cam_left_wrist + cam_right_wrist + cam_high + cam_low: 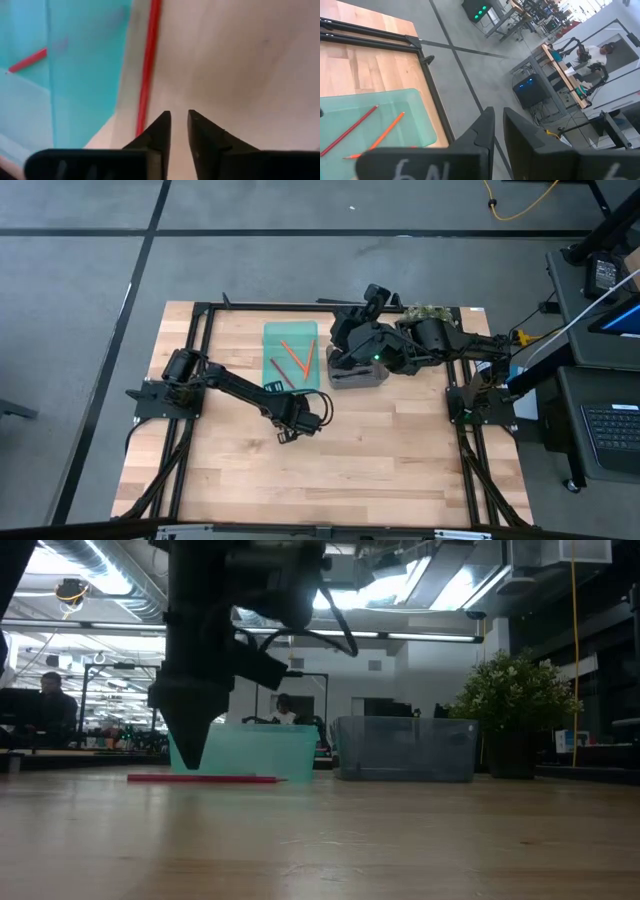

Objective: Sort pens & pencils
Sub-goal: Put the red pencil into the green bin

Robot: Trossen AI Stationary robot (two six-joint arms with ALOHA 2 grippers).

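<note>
While my left gripper [179, 120] hangs low over the pale, grained wooden table [400, 460], its tapered black fingers narrowly apart and empty, a thin red pencil [146, 75] lies flat beside the translucent teal plastic bin [290, 356] holding three slim orange and red pencils [297, 355]. My right gripper [498, 120], fingers nearly together, hovers above the smoky grey bin [405, 748].

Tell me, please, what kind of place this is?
Probably a robotics lab or workshop in an open-plan office. Behind the wooden table the low view shows ceiling strip lights, a person at a desk and a potted plant; a laptop stands on a cart beside the rig.
</note>
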